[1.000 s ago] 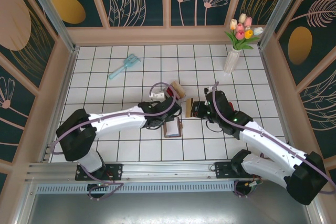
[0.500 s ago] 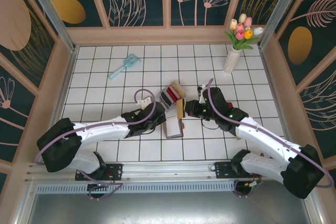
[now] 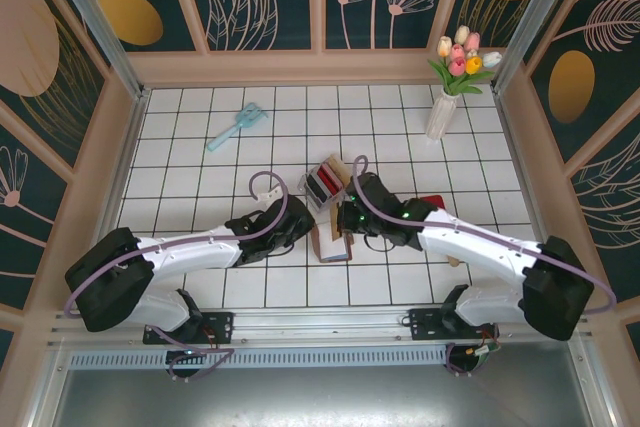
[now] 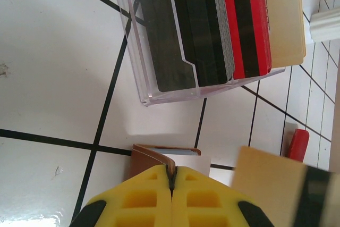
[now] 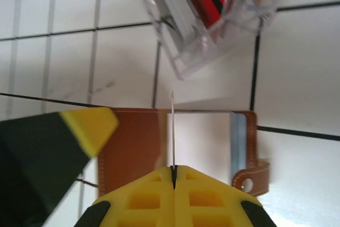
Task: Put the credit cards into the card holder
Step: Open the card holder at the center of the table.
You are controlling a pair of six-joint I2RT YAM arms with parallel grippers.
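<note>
The left pincer (image 4: 171, 176) is pressed together on the card holder (image 4: 154, 156) edge. The right pincer (image 5: 173, 173) pinches a credit card (image 5: 172, 131) edge-on above it.

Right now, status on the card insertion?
Left gripper shut at card holder edge. Right gripper shut on tan card, over holder. Clear tray just beyond, not blocking.

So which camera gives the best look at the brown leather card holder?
The right wrist view: the card holder lies flat across the frame, its leather cover and snap tab clear. The left wrist view catches just a brown corner of it at the bottom, and in the top view it is small and partly hidden.
</note>
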